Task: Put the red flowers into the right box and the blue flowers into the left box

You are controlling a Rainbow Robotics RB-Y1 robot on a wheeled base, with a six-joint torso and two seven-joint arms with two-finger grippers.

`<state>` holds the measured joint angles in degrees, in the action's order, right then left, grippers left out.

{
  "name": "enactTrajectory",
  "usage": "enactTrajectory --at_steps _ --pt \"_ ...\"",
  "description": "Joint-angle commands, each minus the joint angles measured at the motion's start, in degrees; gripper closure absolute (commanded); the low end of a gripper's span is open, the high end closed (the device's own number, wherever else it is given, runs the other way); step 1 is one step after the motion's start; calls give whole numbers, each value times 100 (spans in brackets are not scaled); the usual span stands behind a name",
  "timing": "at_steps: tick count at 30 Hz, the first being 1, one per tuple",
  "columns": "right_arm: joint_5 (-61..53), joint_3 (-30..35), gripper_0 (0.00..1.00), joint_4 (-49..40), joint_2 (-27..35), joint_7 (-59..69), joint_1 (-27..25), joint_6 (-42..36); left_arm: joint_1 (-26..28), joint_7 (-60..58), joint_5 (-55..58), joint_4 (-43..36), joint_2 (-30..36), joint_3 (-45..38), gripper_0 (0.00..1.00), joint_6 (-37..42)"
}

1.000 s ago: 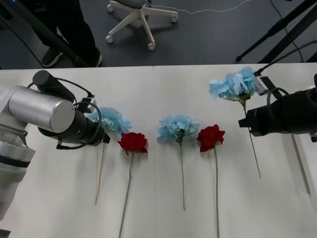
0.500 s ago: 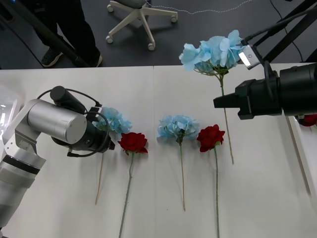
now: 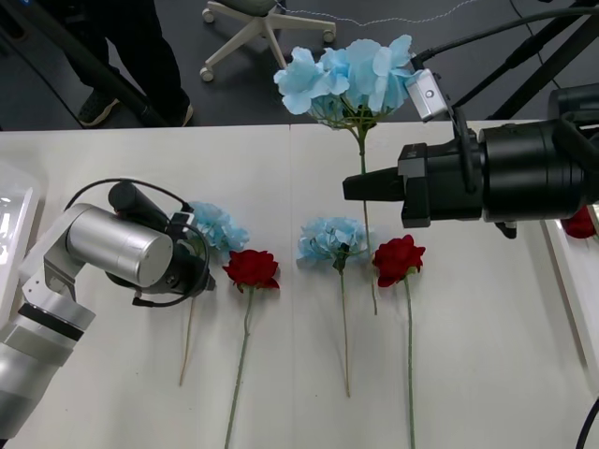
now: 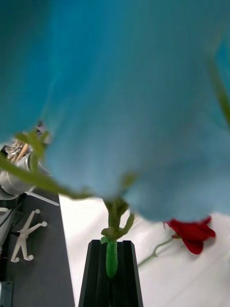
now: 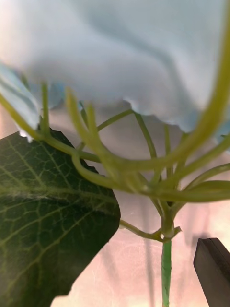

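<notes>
1. The right gripper [image 3: 354,189] is above the middle of the table, toward its far edge. Its black fingers are clamped tight on the green stem of the raised blue flower [image 3: 346,75].
2. In the right wrist view the stem [image 4: 111,259] sits pinched between the two fingers. The flower's petals hide most of the table beyond, and it cannot be told which red flower is the one lying past them.
3. The raised blue flower hangs upright with its head over the table's far edge. Its stem end hangs over the flowers lying below; whether it touches them cannot be told.
4. The left gripper [image 3: 199,254] is at the leftmost blue flower [image 3: 217,226], toward the table's left edge. In the front view the left arm [image 3: 122,245] hides its fingers.
5. In the left wrist view one black finger [image 5: 213,271] stands apart from that flower's stem. The other finger is hidden behind a leaf [image 5: 48,216]. The jaws stand spread and grip nothing.
6. Across the middle of the table lie the left red flower [image 3: 251,268], the middle blue flower [image 3: 335,238] and the right red flower [image 3: 398,259].
7. The left box [image 3: 11,224] at the table's left edge is cut off.
8. The right box [image 3: 566,299] at the right edge is also cut off. A red bloom [image 3: 582,224] past its rim is mostly hidden by the right arm.
</notes>
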<state>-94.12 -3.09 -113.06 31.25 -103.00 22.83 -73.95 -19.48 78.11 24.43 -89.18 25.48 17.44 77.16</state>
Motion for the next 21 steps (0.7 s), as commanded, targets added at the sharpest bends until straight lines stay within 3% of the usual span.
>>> enactTrajectory --at_steps 1,9,10,11,12,13,21 --pt "34 -289 100 -181 -172 -141 230 91 173 -32 -263 -47 -227 101 0 -219" --pt "148 -755 100 -163 -313 -80 239 425 322 -67 -791 -47 -500 93 0 -307" --pt "174 -763 100 -155 -357 -71 230 425 331 -76 -808 -47 -509 101 28 -307" --pt "174 -772 100 -137 -375 -80 239 425 331 -85 -817 -47 -517 101 45 -307" --pt "174 -816 100 -102 -410 -71 239 425 331 -94 -835 -47 -517 93 81 -307" --pt "174 -834 100 -93 -445 -97 239 425 322 -94 -852 -47 -517 101 100 -307" --pt "174 -843 100 -49 -515 -88 230 417 322 -103 -975 -47 -517 101 100 -324"
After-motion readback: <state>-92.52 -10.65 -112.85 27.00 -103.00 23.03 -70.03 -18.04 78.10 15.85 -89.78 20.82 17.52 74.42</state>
